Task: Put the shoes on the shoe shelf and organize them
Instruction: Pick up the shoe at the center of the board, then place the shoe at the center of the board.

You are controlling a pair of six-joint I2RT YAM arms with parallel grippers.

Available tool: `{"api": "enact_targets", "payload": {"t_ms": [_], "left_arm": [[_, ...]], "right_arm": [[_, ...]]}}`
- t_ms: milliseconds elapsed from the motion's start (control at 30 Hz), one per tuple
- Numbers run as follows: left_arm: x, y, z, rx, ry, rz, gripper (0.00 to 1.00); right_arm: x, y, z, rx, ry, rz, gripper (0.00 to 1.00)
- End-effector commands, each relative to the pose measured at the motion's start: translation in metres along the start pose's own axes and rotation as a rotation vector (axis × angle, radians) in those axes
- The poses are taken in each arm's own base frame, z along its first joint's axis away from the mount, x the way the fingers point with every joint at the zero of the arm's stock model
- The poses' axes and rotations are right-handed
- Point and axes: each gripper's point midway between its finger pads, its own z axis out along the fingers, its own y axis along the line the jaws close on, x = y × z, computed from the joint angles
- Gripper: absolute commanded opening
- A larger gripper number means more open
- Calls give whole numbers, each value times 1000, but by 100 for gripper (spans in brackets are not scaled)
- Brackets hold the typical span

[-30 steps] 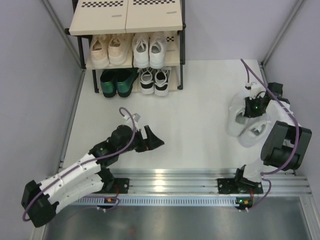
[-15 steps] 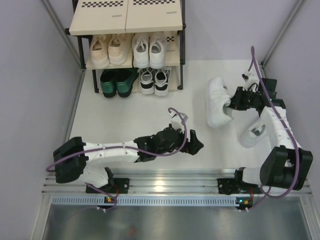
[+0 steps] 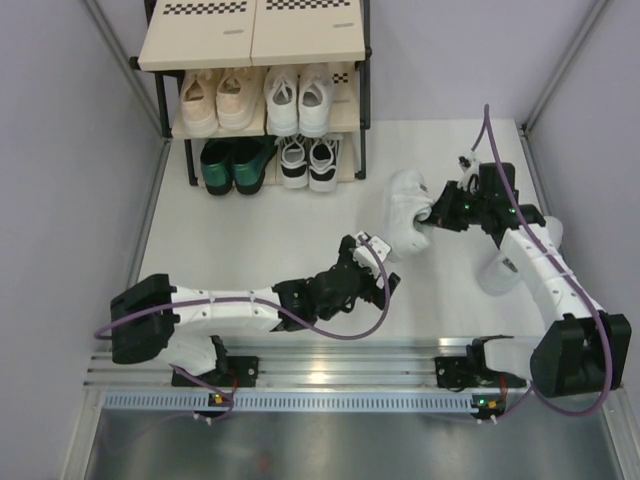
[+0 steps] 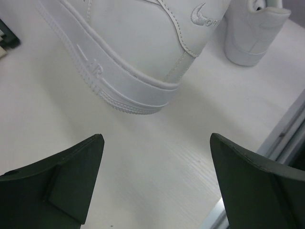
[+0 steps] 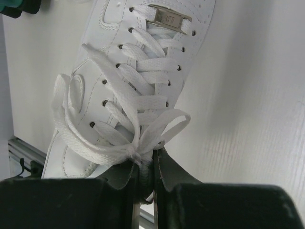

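The right hand [image 3: 438, 212] is pressed together on a large white sneaker [image 3: 407, 208], pinching it at the collar just behind the knot of the laces. In the wrist view its fingers [image 5: 177, 177] stand almost closed, with only the thin edge of the shoe [image 5: 143, 71] between them. The sneaker hangs at about 2 o'clock from the middle of the worktop [image 3: 280, 225], toe towards 11 o'clock. Its sole is clear of the worktop.

The left hand [image 3: 378, 276] sits at 7 o'clock of that sneaker, near it but apart, with its fingers [image 4: 57, 183] spread wide and nothing between them. Its camera looks at the sneaker's heel and ribbed sole edge.

The matching sneaker [image 3: 498, 272] lies on the worktop at 4 o'clock of the held one, partly under the right forearm.

The shoe shelf [image 3: 250, 40] stands at 11 o'clock. Its middle board carries a beige pair [image 3: 217, 100] and, at their 3 o'clock, a small white pair [image 3: 298, 98]. The bottom board carries a dark green pair [image 3: 235, 163] beside a black-and-white pair [image 3: 308, 160].
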Motion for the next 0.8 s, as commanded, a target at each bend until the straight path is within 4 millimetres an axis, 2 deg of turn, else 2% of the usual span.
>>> {"api": "enact_targets", "payload": {"t_ms": [0, 167, 300, 600, 633, 767], "left_arm": [[-30, 16, -8, -40, -115, 221, 98], [-42, 29, -7, -92, -159, 388, 98], [-51, 25, -1, -79, -194, 459, 98], [-54, 7, 30, -43, -191, 556, 99], [-61, 6, 32, -48, -203, 555, 98], [-68, 6, 42, -61, -210, 566, 99]], "right_arm": [[-25, 40, -9, -109, -74, 18, 0], [-16, 49, -3, -120, -26, 11, 0], [-9, 55, -2, -139, -5, 14, 0], [-4, 59, 2, -155, 22, 29, 0], [-4, 59, 2, -158, 21, 24, 0], [-1, 58, 3, -145, 7, -5, 0]]}}
